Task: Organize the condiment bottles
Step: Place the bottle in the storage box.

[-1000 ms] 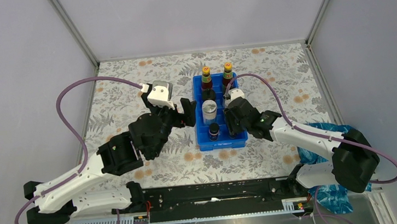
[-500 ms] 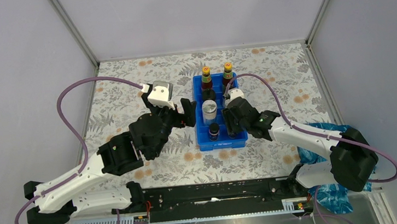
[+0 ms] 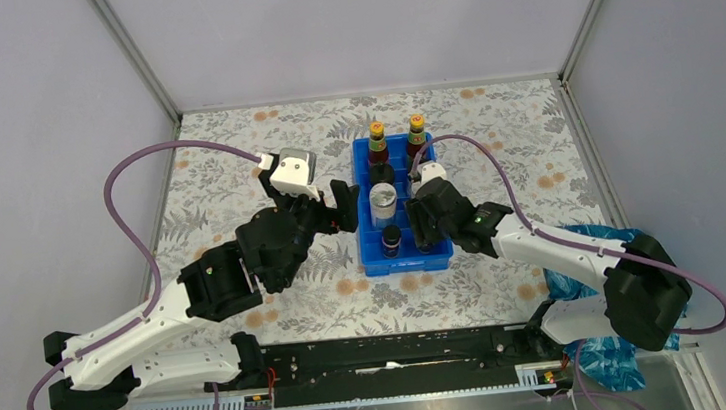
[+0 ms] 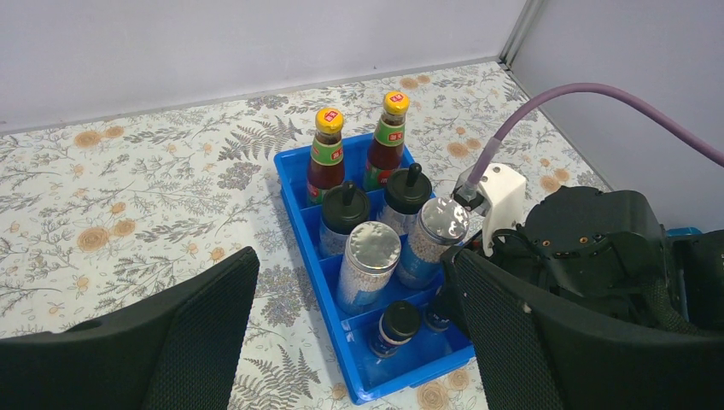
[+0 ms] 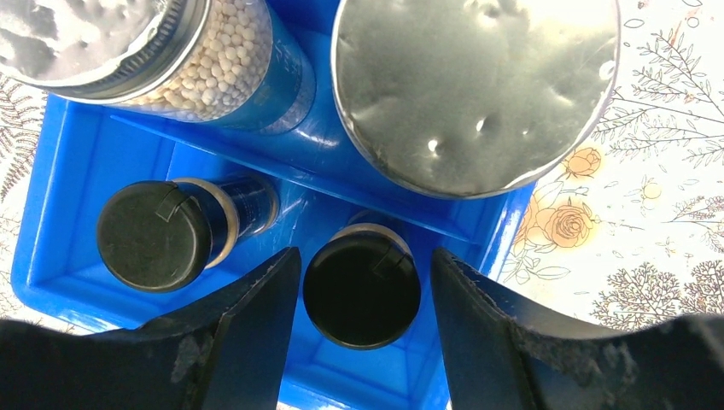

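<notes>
Loosely, right end effector (image 5: 365, 260) parted around black-capped jar (image 5: 362, 295), left end effector (image 4: 354, 269) wide, empty

A robot-lab test cell: plain lilac panel walls (image 3: 342, 26), aluminium corner posts (image 3: 136, 56), floral tablecloth (image 3: 532, 118).

yellow-capped dark red bottles (image 4: 325, 162): 2
black dome-capped clear bottles (image 4: 345, 212): 2
silver-lidded jars (image 4: 369, 256): 2, blue labels
short black-capped jars (image 5: 154, 235): 2
condiment bottles (image 4: 386, 149) total: 8, four kinds, a pair each
blue tray (image 3: 407, 264): 1
robot arms (image 3: 150, 331): 2
purple cables (image 3: 133, 157): 2, one per arm
blue plastic bag (image 3: 598, 235): 1, partly hidden
</notes>
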